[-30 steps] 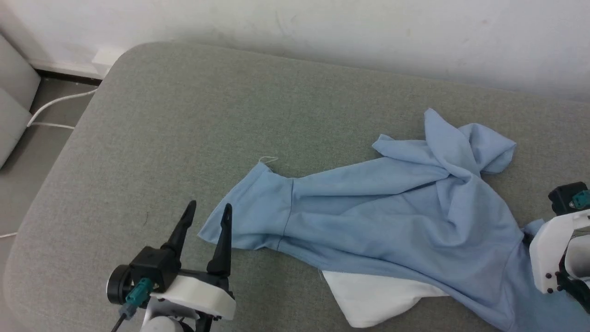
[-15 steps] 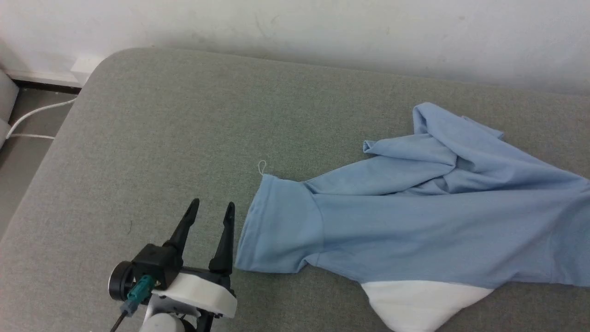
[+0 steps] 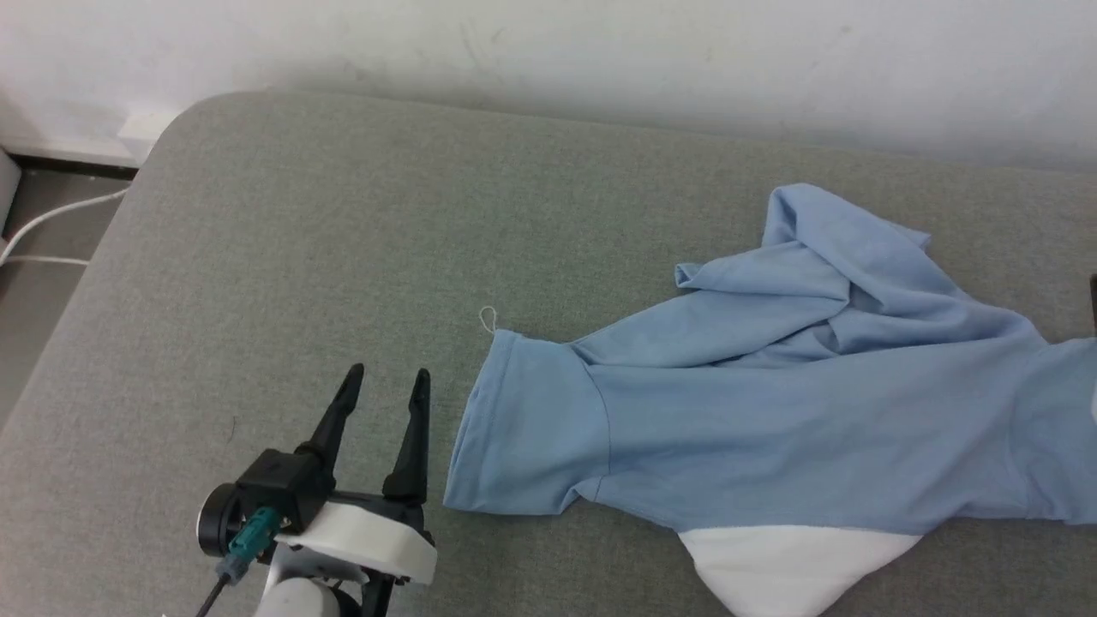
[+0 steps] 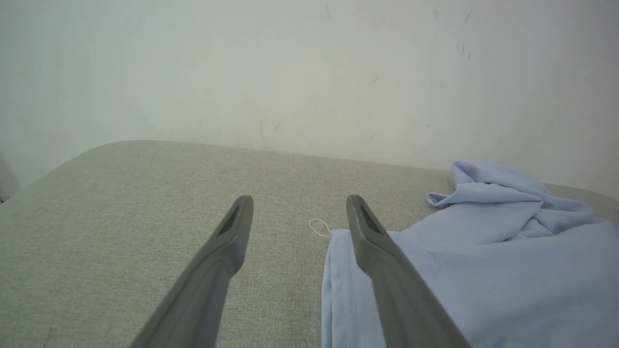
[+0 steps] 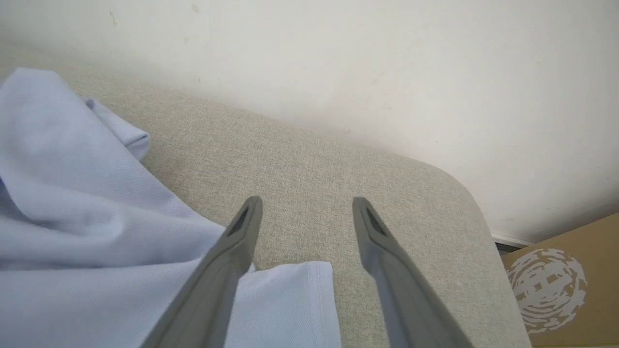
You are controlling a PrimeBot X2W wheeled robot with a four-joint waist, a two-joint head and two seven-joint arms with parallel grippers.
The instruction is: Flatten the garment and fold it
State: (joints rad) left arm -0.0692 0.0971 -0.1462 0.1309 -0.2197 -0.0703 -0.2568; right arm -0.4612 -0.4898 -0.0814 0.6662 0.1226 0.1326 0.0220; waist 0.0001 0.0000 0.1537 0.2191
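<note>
Left gripper (image 3: pixel 387 373) hung over the pad's (image 3: pixel 300 240) near-left part, fingers spread, nothing between them. Right gripper (image 5: pixel 307 200) was also spread and empty, over the pad's right end. Shirt (image 3: pixel 771 420) lay across the pad's right half, partly spread but not flat. A white patch (image 3: pixel 788 566) stuck out from under the shirt at the pad's near edge; could not tell which part of the shirt it was. One sleeve (image 3: pixel 531 428) lay flat, pointing to the pad's middle, just beside the left gripper's inner finger and apparently not touching it. A loose thread (image 3: pixel 488 319) looped off the sleeve's far corner. A hemmed end (image 5: pixel 290 290) lay below the right gripper near the pad's right end. Toward the pad's far side the cloth was bunched in folds (image 3: pixel 840 266), short of the wall (image 3: pixel 600 51). Judgement: light, limp knit that would drape, stretch and sag from any single pinch. The woven pad would likely drag on it rather than let it slide. Best holds looked to be the doubled, stitched sleeve hems, one per gripper, pinched low to catch both layers, then pulled apart to draw the folds out.
</note>
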